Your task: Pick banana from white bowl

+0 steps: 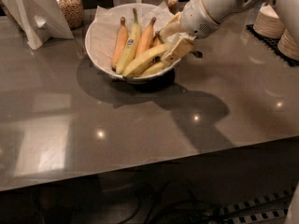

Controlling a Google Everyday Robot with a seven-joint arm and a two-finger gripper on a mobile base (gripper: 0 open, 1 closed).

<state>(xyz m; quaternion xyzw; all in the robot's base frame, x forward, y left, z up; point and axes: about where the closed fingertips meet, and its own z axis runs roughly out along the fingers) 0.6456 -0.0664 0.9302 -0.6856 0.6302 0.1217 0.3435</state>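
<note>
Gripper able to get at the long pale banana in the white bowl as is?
Probably yes. The gripper is at the white bowl's right rim, by the banana's upper end; nothing appears to lie over that banana.

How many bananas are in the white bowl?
6 visible: orange-tinted banana far left, greenish banana beside it, second orange banana, a small partly hidden one at the back, then the long banana and a lower banana, at the end effector. Others may hide.
</note>
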